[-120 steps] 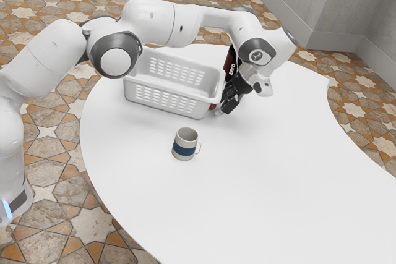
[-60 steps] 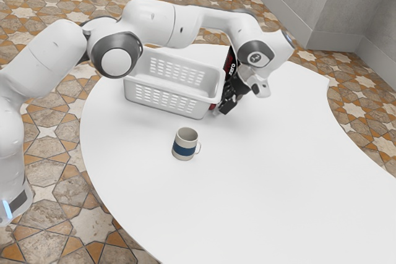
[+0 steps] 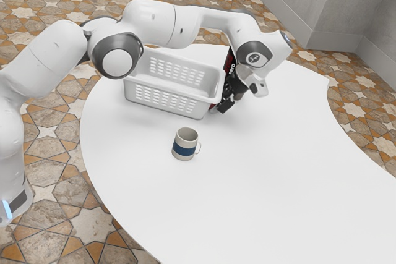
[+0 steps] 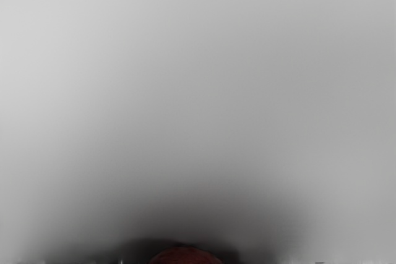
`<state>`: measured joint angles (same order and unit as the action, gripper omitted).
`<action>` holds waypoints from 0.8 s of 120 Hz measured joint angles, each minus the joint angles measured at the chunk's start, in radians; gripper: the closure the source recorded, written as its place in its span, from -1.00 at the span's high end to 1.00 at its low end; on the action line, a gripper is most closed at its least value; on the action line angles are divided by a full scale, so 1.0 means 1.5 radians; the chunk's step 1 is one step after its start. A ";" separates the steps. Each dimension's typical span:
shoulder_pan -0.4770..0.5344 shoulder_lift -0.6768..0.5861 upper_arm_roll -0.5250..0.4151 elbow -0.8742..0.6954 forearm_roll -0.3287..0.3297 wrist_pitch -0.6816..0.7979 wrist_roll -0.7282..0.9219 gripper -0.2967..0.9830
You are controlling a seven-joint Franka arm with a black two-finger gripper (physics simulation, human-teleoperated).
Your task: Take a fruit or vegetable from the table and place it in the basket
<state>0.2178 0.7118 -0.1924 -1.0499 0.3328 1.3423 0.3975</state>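
Note:
Low over the table, my gripper [image 3: 223,104] is tilted close beside the right end wall of the white basket [image 3: 166,101] in the exterior view. A bit of something dark red [image 3: 213,107] shows between the gripper and that wall, mostly hidden. In the wrist view a rounded red thing [image 4: 185,256], perhaps the fruit or vegetable, peeks in at the lower edge, with dark shadow around it. Whether it is held cannot be told. The part of the basket's inside that shows holds nothing.
A black and red package [image 3: 229,61] marked "zero" stands behind the gripper, close to the basket's end. The mug [image 3: 185,144] with a blue band stands in front of the basket. The white table's [image 3: 266,183] curved edge runs along the near side.
My hand has shifted slightly toward the exterior view's left, closer to the basket's end wall. Less of the red thing shows there now. The basket and mug have stayed put.

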 joint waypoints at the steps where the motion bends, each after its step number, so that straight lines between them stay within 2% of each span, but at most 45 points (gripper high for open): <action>1: 0.000 0.000 0.000 0.000 0.000 0.000 0.000 0.12; 46: -0.003 0.000 0.004 0.000 0.007 0.000 -0.001 -0.25; 96: -0.015 -0.009 0.002 0.000 0.017 -0.012 0.003 -0.36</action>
<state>0.1953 0.6977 -0.1891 -1.0493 0.3582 1.3247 0.4019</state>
